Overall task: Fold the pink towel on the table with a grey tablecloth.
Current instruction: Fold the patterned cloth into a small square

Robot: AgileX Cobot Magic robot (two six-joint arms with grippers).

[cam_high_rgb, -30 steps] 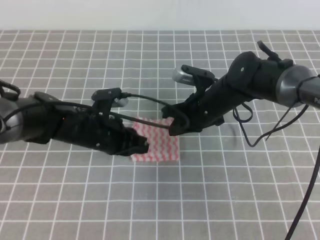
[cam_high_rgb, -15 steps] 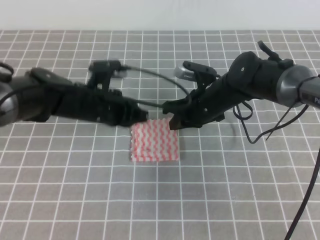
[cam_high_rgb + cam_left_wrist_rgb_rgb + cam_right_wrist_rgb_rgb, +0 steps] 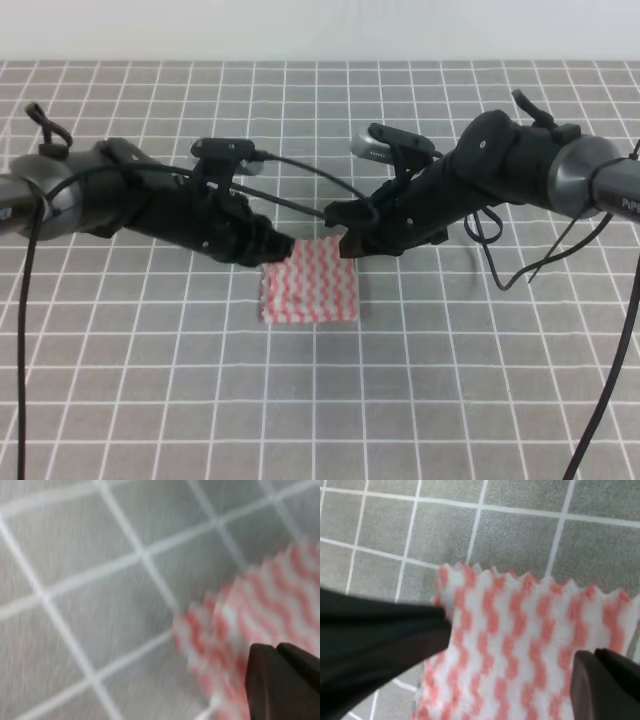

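Observation:
The pink towel lies flat on the table with a grey tablecloth as a small zigzag-striped rectangle. My left gripper is low at its far left corner, jaws together. In the left wrist view the blurred towel corner lies just ahead of the dark fingertips. My right gripper is at the far right corner, jaws together. In the right wrist view its fingertips rest at the towel's right edge. I cannot tell whether either pinches cloth.
The left arm shows as a dark blur across the right wrist view. Cables loop off the right arm and between the arms over the far part of the table. A white wall runs along the table's far edge.
The left gripper went from the towel's near left side to beyond its far edge, then dropped to the far left corner. The right gripper stayed at the far right corner.

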